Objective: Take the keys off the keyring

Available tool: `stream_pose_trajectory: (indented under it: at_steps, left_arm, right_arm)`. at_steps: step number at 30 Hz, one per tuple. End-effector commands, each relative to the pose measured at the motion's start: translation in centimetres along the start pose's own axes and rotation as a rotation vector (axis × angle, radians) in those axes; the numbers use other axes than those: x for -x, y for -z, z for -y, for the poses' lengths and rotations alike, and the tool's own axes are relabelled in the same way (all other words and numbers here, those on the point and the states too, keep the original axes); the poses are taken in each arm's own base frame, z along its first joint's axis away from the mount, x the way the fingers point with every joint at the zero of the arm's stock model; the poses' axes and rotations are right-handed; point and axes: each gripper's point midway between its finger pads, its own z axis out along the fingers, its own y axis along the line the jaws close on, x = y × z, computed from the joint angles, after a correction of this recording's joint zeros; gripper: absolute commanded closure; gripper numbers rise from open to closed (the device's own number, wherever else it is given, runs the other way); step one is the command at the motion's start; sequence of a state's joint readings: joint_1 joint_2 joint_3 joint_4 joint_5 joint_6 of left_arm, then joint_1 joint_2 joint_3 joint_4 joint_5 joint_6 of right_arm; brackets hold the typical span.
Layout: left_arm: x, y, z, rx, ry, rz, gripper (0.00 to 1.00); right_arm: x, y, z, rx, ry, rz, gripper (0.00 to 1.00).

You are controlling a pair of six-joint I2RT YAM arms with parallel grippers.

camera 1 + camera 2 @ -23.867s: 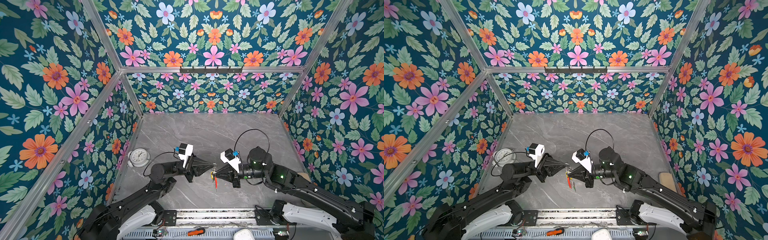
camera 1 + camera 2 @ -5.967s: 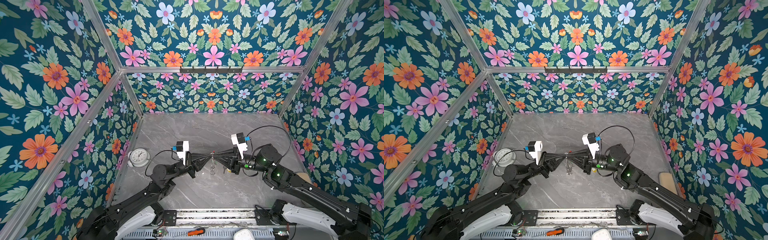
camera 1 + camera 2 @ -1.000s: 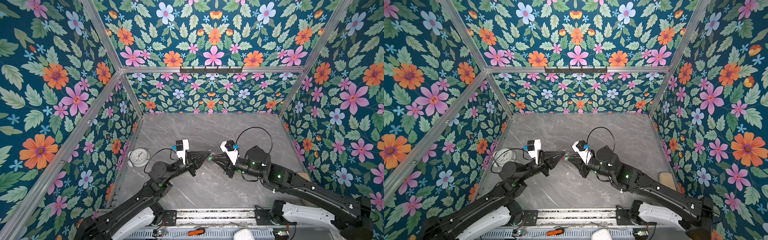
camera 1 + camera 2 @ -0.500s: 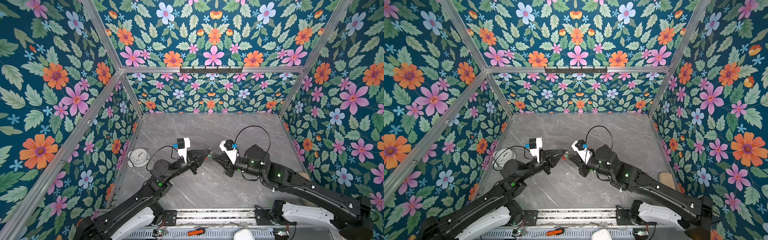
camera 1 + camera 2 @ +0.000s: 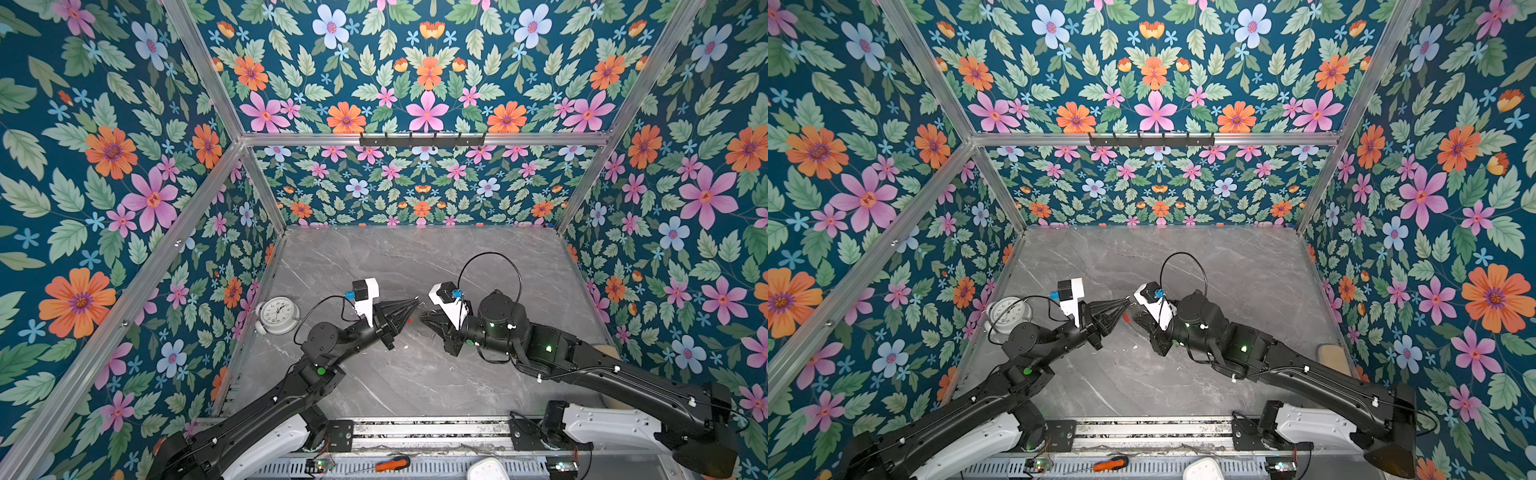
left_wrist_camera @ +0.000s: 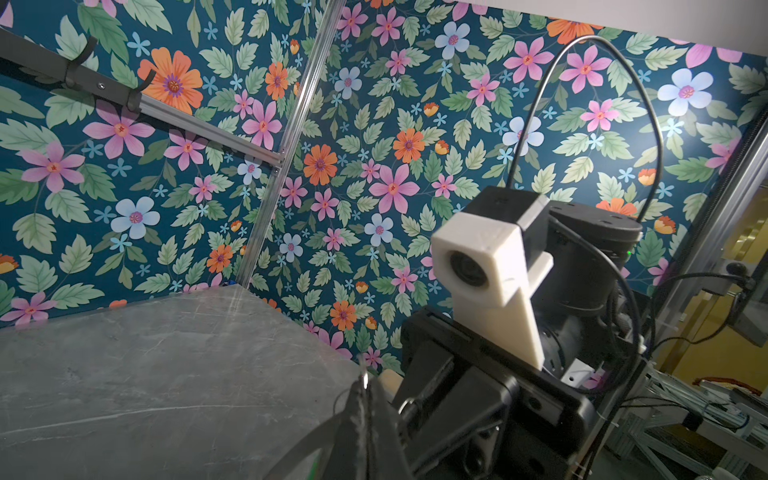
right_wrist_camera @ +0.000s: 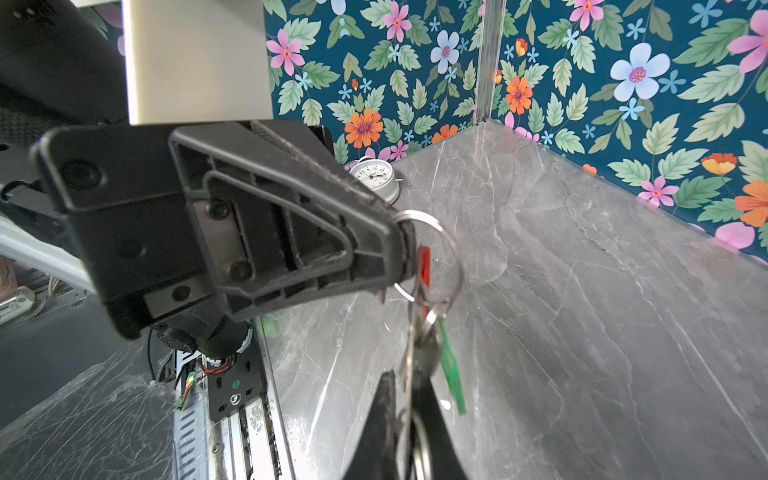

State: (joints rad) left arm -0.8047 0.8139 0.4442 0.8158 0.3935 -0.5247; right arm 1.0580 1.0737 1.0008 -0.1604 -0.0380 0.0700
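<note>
Keys (image 7: pixel 420 353) with green tag (image 7: pixel 451 374), numbered clock (image 7: pixel 374 173)

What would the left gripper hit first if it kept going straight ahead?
Likely the right gripper's black body or its white camera mount, just past the thin grey metal keyring; depth is unclear.

Behind both arms the grey surface (image 5: pixel 415 257) lies open to the back wall; in front, open room runs to the metal rail (image 5: pixel 415 430). An alarm clock (image 5: pixel 277 314) stands by the left wall, near the left arm. Mid-surface the left gripper (image 5: pixel 412 303) and right gripper (image 5: pixel 424 319) nearly meet, keyring (image 7: pixel 457 257) and keys (image 7: pixel 419 353) bridging the narrow gap. A cable loop (image 5: pixel 489 253) arches above the right wrist
</note>
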Motion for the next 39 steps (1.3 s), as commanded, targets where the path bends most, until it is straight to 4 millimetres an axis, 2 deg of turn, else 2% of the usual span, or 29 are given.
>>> stream_pose_trajectory:
  at_steps: [1,6,9,13,17,26,31,39]
  left_arm:
    - [1.0,0.3,1.1,-0.057,-0.043,0.06,1.0]
    - [0.9,0.9,1.5,-0.09,-0.07,0.089,1.0]
    - [0.9,1.2,1.7,-0.103,-0.076,0.113,1.0]
    - [0.6,1.2,2.0,-0.131,-0.076,0.107,1.0]
    - [0.8,1.6,2.9,-0.174,-0.081,0.109,1.0]
    - [0.9,2.1,4.7,-0.271,-0.057,0.111,1.0]
    - [1.0,2.1,5.1,-0.296,-0.045,0.115,1.0]
    - [0.9,2.1,4.9,-0.29,-0.043,0.116,1.0]
  right_arm:
    - [1.1,0.3,-1.5,0.073,0.014,0.037,0.93]
    - [1.6,1.9,-2.0,0.1,0.033,0.061,0.64]
    - [2.0,3.2,-2.0,0.099,0.035,0.084,0.55]
    - [2.4,4.6,-1.5,0.098,0.006,0.105,0.49]
    - [4.0,5.8,-0.5,0.188,-0.092,0.155,0.5]
    - [6.6,5.6,-2.8,0.436,-0.14,0.228,0.56]
    - [6.6,4.6,-2.8,0.454,-0.168,0.212,0.66]
    - [6.0,4.0,-3.3,0.496,-0.184,0.199,0.82]
